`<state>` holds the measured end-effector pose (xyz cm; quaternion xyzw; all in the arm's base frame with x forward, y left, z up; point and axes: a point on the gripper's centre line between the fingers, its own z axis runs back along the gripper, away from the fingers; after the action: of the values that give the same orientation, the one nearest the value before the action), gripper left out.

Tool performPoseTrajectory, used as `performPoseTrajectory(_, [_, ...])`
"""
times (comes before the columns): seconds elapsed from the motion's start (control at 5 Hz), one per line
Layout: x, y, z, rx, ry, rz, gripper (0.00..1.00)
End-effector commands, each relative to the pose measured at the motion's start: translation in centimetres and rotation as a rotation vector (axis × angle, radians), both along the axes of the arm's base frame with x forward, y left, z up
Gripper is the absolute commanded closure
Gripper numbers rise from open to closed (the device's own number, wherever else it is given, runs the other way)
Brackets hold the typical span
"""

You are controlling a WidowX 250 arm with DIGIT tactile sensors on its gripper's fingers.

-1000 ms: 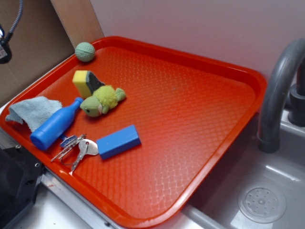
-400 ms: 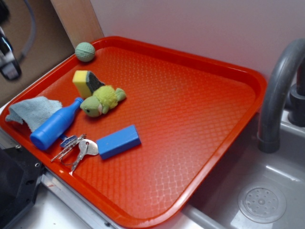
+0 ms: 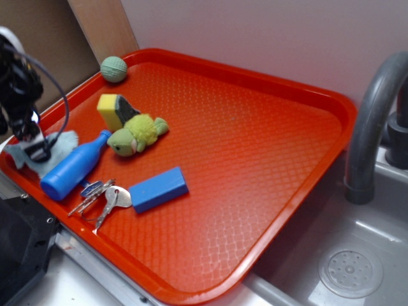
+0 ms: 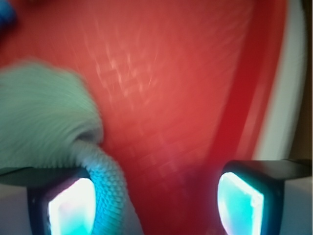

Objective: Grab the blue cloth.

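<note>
Gripper (image 4: pixel 154 200) poised over blue cloth (image 4: pixel 44 122) at left edge of red tray (image 3: pixel 255 146), jaws spread apart. Cloth bunched toward left pad (image 4: pixel 68 205), beside blue bottle (image 3: pixel 73 167); right pad over bare tray.

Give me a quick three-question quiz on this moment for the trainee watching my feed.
1. True or false: the gripper is shut on the blue cloth.
2. Which object lies right beside the cloth on the red tray? A) the green ball B) the blue bottle C) the blue block
3. Fill in: in the wrist view, the cloth sits by one finger, while between the fingers mostly bare ____ shows.

Key: 1 false, the jaws stand open. 2 B. 3 tray.
</note>
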<state>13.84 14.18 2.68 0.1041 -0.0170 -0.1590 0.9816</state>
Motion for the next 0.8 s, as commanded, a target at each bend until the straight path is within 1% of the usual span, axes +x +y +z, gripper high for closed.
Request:
performPoseTrajectory(0.0, [0.0,-0.7,0.1,-0.086,-0.025,0.036,1.0])
performPoseTrajectory(0.2, [-0.1,-2.0,1.2,-0.092,-0.044,0.026,1.0])
performPoseTrajectory(0.4, [0.3,-3.4,3.0,-0.12,-0.055,0.008,1.0])
performPoseTrajectory(0.6, [0.7,-5.1,5.2,-0.118,-0.094,-0.013,1.0])
